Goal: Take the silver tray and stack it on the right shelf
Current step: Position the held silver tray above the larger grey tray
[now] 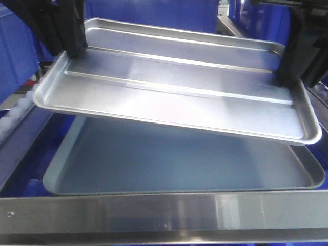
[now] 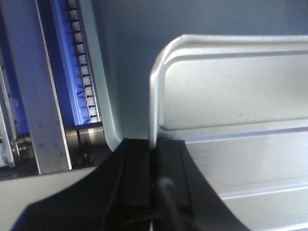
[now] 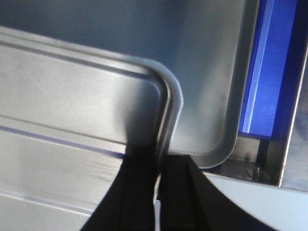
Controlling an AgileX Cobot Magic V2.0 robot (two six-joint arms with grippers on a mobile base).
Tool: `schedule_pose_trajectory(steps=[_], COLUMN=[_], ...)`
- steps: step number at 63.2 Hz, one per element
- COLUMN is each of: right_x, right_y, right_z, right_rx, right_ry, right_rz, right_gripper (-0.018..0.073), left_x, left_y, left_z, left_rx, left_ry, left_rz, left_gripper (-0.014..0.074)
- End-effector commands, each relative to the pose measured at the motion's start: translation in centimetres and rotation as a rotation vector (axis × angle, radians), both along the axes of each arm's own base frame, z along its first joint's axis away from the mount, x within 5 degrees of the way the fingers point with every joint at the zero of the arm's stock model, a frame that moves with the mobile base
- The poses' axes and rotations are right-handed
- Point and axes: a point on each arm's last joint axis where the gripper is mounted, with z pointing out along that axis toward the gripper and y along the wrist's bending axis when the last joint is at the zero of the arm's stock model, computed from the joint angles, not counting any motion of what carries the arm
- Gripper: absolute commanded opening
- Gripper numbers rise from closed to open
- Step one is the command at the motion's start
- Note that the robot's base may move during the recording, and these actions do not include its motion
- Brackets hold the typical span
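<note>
The silver tray (image 1: pixel 174 97), shiny with two long raised ribs, hangs tilted above a larger dull grey tray (image 1: pixel 174 164) that lies on the right shelf (image 1: pixel 164 212). My left gripper (image 1: pixel 76 51) is shut on the silver tray's left rim, and my right gripper (image 1: pixel 287 79) is shut on its right rim. In the left wrist view the left gripper (image 2: pixel 153 147) pinches the rim of the tray (image 2: pixel 231 106). The right wrist view has the right gripper (image 3: pixel 159 161) clamping the rim near a rounded corner of the tray (image 3: pixel 72 96).
The shelf's broad brushed-steel front bar runs across the bottom of the front view. White rollers (image 1: pixel 18 115) line the left rail, also visible as a roller strip (image 2: pixel 84 72). Blue bins (image 1: pixel 15 46) stand behind and to the left. The grey tray's corner (image 3: pixel 216 96) sits under the silver one.
</note>
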Motion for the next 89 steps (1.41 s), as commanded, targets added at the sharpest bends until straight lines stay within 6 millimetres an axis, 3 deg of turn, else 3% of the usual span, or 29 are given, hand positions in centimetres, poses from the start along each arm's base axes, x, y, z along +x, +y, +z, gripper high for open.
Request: schedule_pose_trajectory(steps=[1, 89], right_x=[0.01, 0.37], right_y=[-0.32, -0.08], right_z=[1.65, 2.12], right_rx=[-0.010, 0.010], right_ry=[-0.084, -0.134], right_rz=[0.028, 0.044], right_gripper=[0.0057, 0.0057], left_x=[-0.20, 0.11], left_y=[0.61, 0.41], left_z=[2.18, 2.47], left_rx=[-0.028, -0.049], left_ry=[-0.085, -0.128], left_rz=[0.000, -0.012], left_gripper=[-0.0093, -0.0093])
